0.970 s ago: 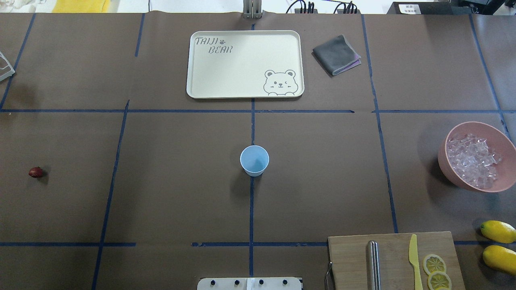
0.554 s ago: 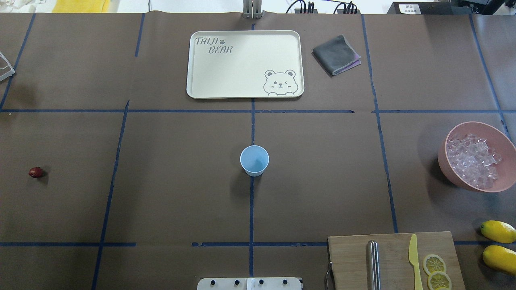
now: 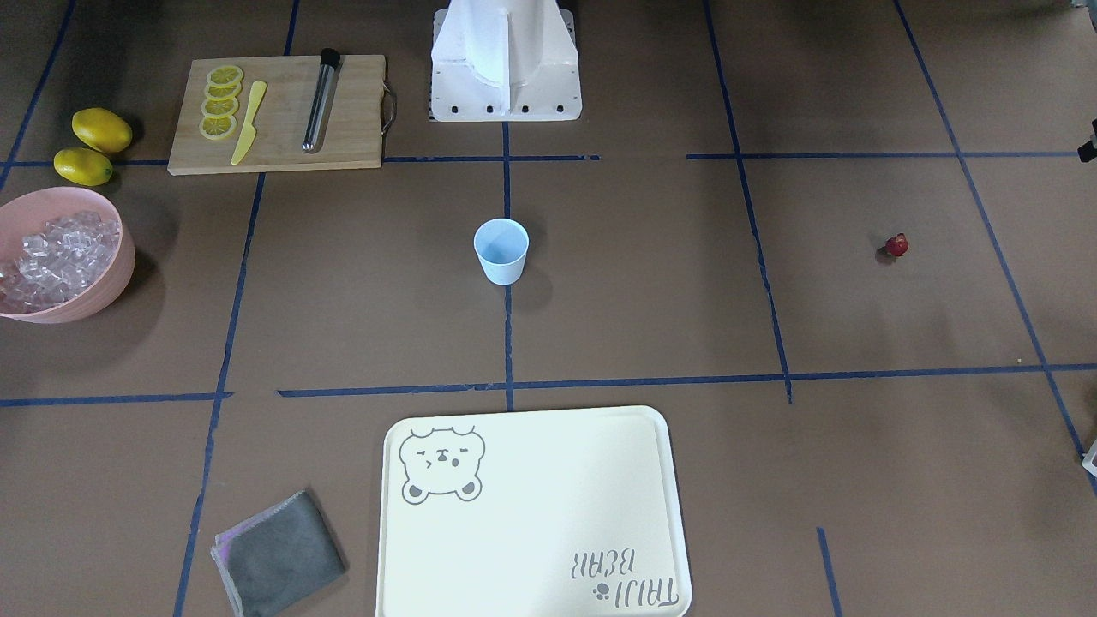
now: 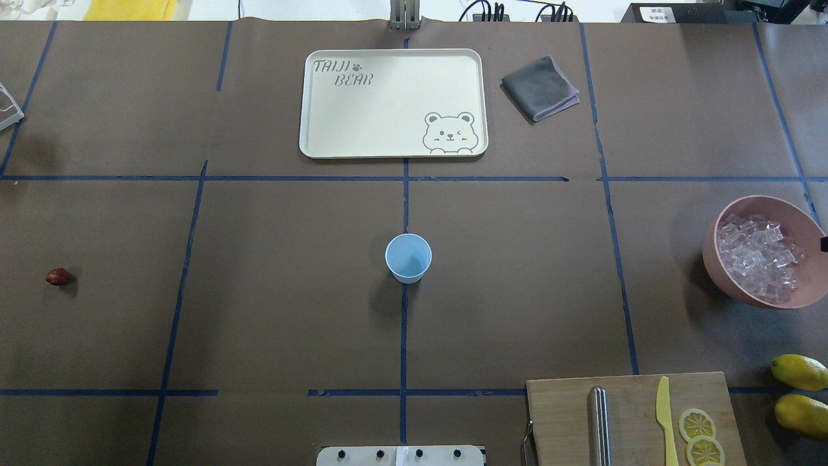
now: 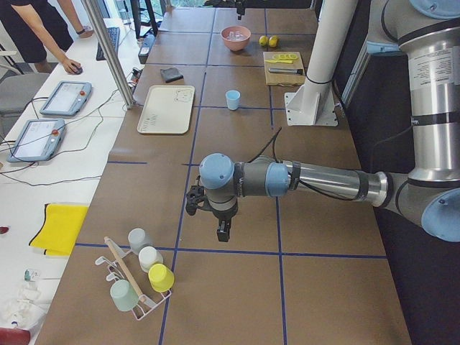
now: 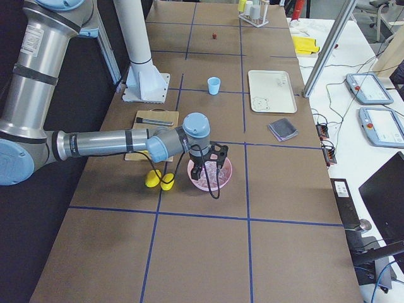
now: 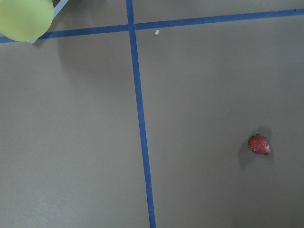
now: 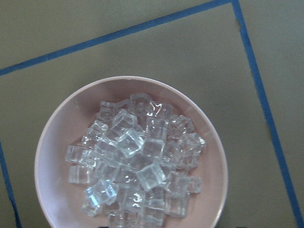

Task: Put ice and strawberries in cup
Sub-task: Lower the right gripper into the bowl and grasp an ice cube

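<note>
The pale blue cup (image 4: 408,257) stands upright and empty at the table's middle; it also shows in the front view (image 3: 501,250). The red strawberry (image 4: 57,277) lies alone at the far left and shows in the left wrist view (image 7: 259,144). The ice (image 4: 760,257) fills a pink bowl (image 4: 717,272) at the right; the right wrist view looks straight down on the ice (image 8: 137,161). My left gripper (image 5: 223,231) hangs above the table, short of the strawberry. My right gripper (image 6: 206,169) hangs over the bowl. The right one is open; I cannot tell whether the left one is.
A cream bear tray (image 4: 362,116) and a folded grey cloth (image 4: 540,87) lie at the back. A cutting board (image 4: 634,414) with a knife, a metal tool and lemon slices, and two lemons (image 4: 799,371), are front right. A cup rack (image 5: 136,280) stands near my left gripper.
A small dark part of my right arm has come into the overhead view's right edge beside the pink bowl. The cup, the strawberry and the ice have not moved.
</note>
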You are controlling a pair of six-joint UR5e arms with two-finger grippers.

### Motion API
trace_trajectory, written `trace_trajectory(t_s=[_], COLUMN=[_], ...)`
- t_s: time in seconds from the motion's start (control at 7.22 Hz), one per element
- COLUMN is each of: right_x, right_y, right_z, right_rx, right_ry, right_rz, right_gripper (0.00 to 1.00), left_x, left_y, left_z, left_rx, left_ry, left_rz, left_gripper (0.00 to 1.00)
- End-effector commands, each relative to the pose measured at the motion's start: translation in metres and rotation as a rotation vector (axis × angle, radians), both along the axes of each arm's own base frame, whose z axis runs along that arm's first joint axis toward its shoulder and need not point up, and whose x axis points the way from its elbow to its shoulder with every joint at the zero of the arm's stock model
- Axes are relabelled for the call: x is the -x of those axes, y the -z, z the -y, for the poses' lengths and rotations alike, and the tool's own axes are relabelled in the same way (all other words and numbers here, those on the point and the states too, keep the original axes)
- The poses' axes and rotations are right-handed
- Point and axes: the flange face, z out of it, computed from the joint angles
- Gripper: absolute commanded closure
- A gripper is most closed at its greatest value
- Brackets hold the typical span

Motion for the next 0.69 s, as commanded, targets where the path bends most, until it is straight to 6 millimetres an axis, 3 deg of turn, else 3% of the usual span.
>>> trace_trajectory(t_s=[0.0, 0.14, 0.28, 0.55], right_x=[0.051, 0.059, 0.084, 0.091], right_y=[0.026, 0.027, 0.030, 0.033], right_z=[-0.005, 0.004, 0.020, 0.023], right_rx=[0.124, 0.180, 0.258, 0.308], right_ry=[-0.131, -0.181, -0.241, -0.287], right_rz=[-0.043, -0.030, -0.016, -0.003], right_gripper=[0.13, 0.12, 0.12, 0.13], left_x=[0.000, 0.000, 0.000, 0.000], left_y=[0.000, 0.000, -0.002, -0.001], left_z=[0.000, 0.000, -0.001, -0.001], left_rx=[0.003, 0.003, 0.006, 0.006], left_ry=[0.000, 0.000, 0.000, 0.000], left_rz=[-0.001, -0.001, -0.001, -0.001], left_gripper=[0.00, 0.00, 0.00, 0.00])
